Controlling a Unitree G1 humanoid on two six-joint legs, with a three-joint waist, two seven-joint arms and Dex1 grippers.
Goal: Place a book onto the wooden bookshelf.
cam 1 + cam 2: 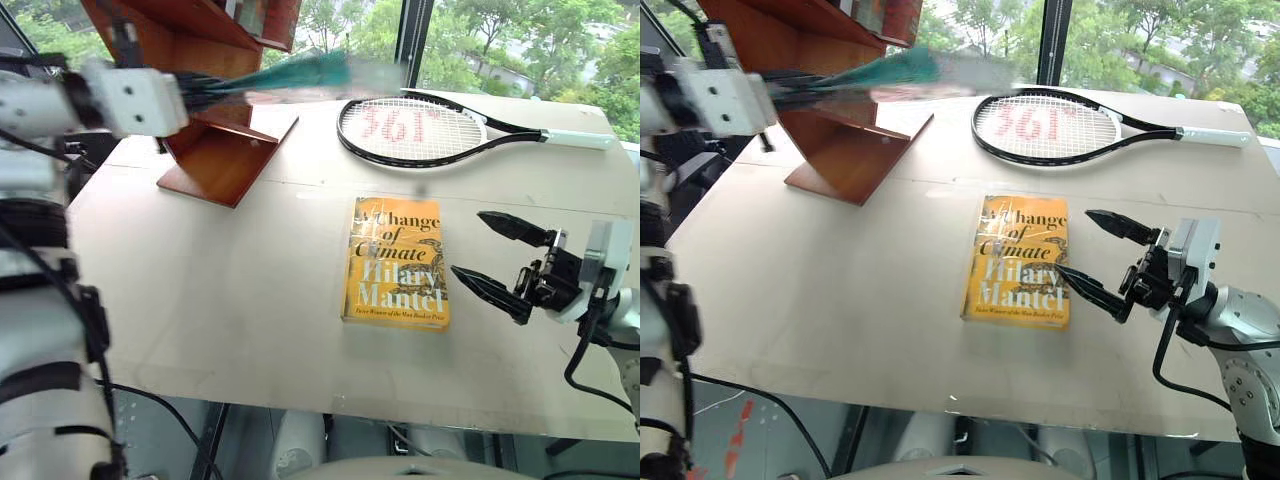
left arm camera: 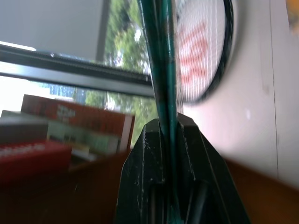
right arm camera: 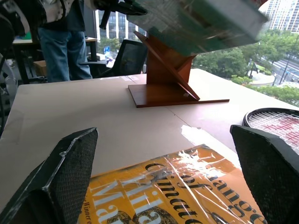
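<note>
My left gripper (image 1: 195, 92) has its jaws clamped on one end of the teal book (image 1: 300, 72), which I hold in the air, roughly level and edge-on, reaching out from the jaws toward the window. The book hangs above the flat base of the wooden bookshelf (image 1: 222, 160) and just in front of its slanted boards; I cannot tell whether it touches the wood. In my left wrist view the book's thin edge (image 2: 161, 70) rises straight up from between my two black fingers (image 2: 140, 182), with other books (image 2: 70, 126) leaning on the shelf beside it.

My right gripper (image 1: 495, 258) hovers over the table (image 1: 200, 300) with its jaws spread wide and holding nothing. It sits just beside the right edge of the yellow book (image 1: 396, 264), which lies flat, cover up, in the middle of the table. From my right wrist view that yellow cover (image 3: 177, 191) lies directly below and between my open fingers (image 3: 65, 177), its clear wrap shining.

A tennis racket (image 1: 420, 128) lies flat on the table beyond the yellow book, its handle pointing to my right. A person in jeans (image 3: 63, 51) stands past the far end of the table, near a dark chair (image 3: 128, 56).
</note>
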